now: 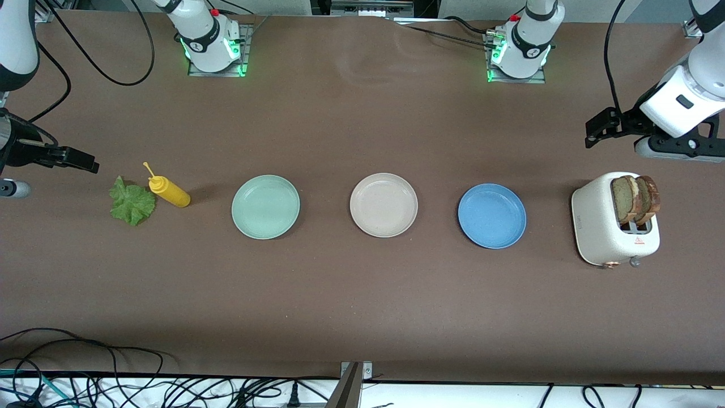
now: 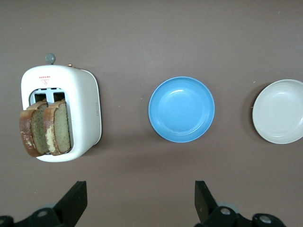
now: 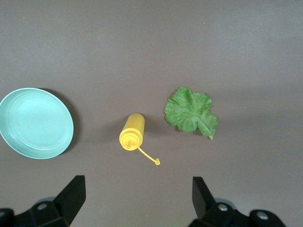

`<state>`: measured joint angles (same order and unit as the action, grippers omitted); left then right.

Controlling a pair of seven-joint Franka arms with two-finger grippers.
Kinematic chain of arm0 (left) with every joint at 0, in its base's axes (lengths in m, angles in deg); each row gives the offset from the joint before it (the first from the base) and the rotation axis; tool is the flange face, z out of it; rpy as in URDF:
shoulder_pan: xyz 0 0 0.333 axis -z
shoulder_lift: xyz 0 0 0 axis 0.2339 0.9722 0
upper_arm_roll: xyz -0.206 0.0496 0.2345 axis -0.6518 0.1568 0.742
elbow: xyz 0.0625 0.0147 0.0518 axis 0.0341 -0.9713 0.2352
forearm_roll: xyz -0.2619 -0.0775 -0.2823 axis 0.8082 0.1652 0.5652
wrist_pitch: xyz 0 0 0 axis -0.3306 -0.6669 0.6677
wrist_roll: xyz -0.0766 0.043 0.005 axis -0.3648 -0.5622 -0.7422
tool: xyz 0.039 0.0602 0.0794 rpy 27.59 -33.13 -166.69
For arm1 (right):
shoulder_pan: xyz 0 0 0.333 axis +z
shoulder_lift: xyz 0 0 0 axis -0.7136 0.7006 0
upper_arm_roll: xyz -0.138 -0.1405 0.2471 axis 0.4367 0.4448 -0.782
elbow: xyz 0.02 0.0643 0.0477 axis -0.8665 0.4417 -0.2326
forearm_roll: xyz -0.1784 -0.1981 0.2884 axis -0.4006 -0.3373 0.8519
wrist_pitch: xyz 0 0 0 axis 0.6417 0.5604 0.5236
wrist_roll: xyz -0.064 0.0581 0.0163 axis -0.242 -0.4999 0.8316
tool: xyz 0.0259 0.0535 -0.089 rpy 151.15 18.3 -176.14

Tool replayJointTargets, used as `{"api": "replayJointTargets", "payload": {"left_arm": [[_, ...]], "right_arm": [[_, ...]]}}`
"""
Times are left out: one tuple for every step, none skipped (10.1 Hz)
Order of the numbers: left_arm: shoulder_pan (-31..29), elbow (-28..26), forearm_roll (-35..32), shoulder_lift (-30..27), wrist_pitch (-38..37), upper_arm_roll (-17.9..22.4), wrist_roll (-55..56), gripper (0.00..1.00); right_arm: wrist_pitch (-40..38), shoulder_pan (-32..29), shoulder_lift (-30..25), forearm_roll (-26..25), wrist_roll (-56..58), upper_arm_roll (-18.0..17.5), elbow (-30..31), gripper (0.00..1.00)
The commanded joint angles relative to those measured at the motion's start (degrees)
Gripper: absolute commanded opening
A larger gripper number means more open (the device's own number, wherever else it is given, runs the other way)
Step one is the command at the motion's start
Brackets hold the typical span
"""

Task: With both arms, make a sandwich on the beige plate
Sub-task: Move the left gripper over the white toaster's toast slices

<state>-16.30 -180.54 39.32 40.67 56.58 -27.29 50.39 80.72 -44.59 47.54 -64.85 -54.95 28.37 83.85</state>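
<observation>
The beige plate [image 1: 383,204] [image 2: 280,111] lies mid-table with nothing on it. Two bread slices [image 1: 635,198] [image 2: 45,127] stand upright in the slots of a white toaster [image 1: 600,232] [image 2: 85,109] at the left arm's end of the table. A lettuce leaf [image 1: 132,201] [image 3: 190,112] lies flat at the right arm's end. My left gripper [image 1: 596,129] [image 2: 140,198] hangs open over bare tabletop near the toaster, holding nothing. Open as well, my right gripper [image 1: 85,161] [image 3: 138,196] is over bare tabletop near the lettuce.
A yellow squeeze bottle [image 1: 169,192] [image 3: 132,131] lies on its side beside the lettuce. A mint-green plate [image 1: 265,206] [image 3: 35,122] and a blue plate [image 1: 491,215] [image 2: 181,109] flank the beige one. Cables hang along the table edge nearest the front camera.
</observation>
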Motion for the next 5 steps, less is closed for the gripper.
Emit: {"api": "replayJointTargets", "payload": {"left_arm": [[-0.49, 1.97, 2.38, -0.86, -1.70, 0.42, -1.01, 1.00], [-0.31, 2.23, 2.20, -0.68, -3.27, 0.16, -0.49, 1.00], [0.30, 2.23, 1.59, -0.33, -3.37, -0.02, -0.48, 1.00], [-0.13, 2.23, 1.67, 0.37, -3.38, 0.07, -0.92, 1.00], [-0.48, 2.23, 1.76, 1.24, -3.38, 0.24, -1.10, 1.00]], "right_arm": [[0.31, -0.41, -1.16, 0.87, 0.68, -0.21, 0.80, 1.00], [0.31, -0.41, -1.16, 0.87, 0.68, -0.21, 0.80, 1.00], [0.31, -0.41, -1.16, 0.87, 0.68, -0.21, 0.80, 1.00], [0.31, -0.41, -1.16, 0.87, 0.68, -0.21, 0.80, 1.00], [0.31, -0.33, -1.16, 0.87, 0.68, -0.21, 0.80, 1.00]]}}
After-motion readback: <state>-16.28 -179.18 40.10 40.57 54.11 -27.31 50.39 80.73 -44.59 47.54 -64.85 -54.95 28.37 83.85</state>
